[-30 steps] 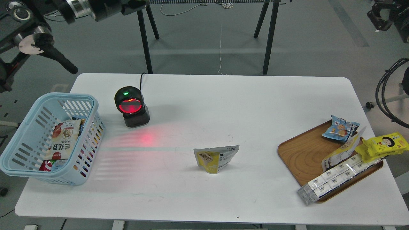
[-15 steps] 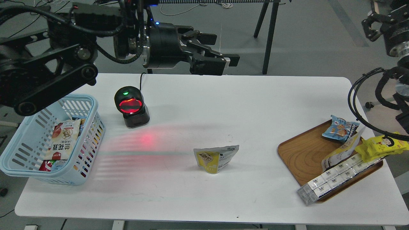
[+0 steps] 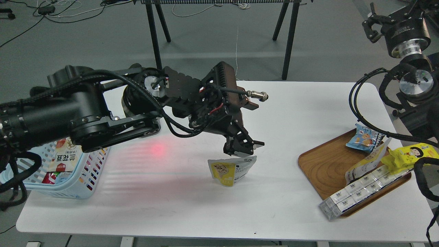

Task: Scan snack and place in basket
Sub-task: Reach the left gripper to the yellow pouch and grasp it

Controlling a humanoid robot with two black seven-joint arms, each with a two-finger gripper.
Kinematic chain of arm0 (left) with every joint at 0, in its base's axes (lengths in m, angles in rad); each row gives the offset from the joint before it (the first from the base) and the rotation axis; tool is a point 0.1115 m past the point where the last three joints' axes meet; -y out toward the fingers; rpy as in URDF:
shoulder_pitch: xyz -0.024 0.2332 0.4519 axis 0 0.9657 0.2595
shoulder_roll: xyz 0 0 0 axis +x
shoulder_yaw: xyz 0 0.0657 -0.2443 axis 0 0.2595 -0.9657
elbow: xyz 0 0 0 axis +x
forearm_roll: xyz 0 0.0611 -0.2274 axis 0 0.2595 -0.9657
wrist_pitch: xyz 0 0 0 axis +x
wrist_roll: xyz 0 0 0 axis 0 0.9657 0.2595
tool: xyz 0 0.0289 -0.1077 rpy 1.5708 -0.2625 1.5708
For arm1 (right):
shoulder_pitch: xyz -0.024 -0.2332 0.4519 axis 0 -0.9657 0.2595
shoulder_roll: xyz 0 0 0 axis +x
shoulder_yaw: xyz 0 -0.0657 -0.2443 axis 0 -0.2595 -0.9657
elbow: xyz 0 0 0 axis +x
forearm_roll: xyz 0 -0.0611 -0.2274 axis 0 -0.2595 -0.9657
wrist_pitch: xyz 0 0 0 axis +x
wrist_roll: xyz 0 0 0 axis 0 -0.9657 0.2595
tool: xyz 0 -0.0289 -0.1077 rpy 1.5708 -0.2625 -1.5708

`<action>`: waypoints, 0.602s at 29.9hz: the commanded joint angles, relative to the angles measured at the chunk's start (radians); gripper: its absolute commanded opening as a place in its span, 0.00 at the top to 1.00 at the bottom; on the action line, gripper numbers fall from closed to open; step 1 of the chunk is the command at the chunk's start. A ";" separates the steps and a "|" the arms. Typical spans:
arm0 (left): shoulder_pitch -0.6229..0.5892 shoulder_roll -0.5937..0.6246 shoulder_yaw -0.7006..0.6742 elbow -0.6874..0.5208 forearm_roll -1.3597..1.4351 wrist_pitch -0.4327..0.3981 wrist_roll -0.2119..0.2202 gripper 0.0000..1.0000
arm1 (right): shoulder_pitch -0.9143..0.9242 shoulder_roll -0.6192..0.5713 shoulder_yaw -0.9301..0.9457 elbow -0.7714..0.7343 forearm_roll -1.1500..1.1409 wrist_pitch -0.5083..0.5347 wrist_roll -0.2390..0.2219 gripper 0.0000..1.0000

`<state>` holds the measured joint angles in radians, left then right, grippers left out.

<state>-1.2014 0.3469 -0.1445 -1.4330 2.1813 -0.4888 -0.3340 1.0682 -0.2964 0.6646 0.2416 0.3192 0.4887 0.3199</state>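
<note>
Having swung down from high above the table, left hand [image 3: 244,146] hovers spread just over the snack [image 3: 231,169].

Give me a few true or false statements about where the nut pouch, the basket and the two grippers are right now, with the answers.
1. The snack stands on the white table, not in the basket. True.
2. The left gripper hangs just above the snack's top edge. True.
3. The basket is empty. False: packets lie inside it.
4. The right gripper holds the snack. False: it is up at the far right, away from it.
5. The wooden tray sits at the table's left end. False: it is on the right.
</note>
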 commanded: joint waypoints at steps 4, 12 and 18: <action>0.089 -0.048 0.017 0.039 0.000 0.015 0.004 0.08 | 0.009 0.014 -0.008 0.012 -0.003 0.000 -0.015 0.01; 0.118 -0.049 0.065 0.055 0.000 0.027 0.004 0.10 | 0.024 0.020 -0.014 0.012 -0.005 0.000 -0.027 0.01; 0.118 -0.037 0.071 0.082 0.000 0.027 0.003 0.46 | 0.029 0.019 -0.016 0.010 -0.005 0.000 -0.027 0.01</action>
<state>-1.0832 0.3008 -0.0785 -1.3596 2.1818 -0.4613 -0.3299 1.0962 -0.2768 0.6496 0.2523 0.3145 0.4887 0.2919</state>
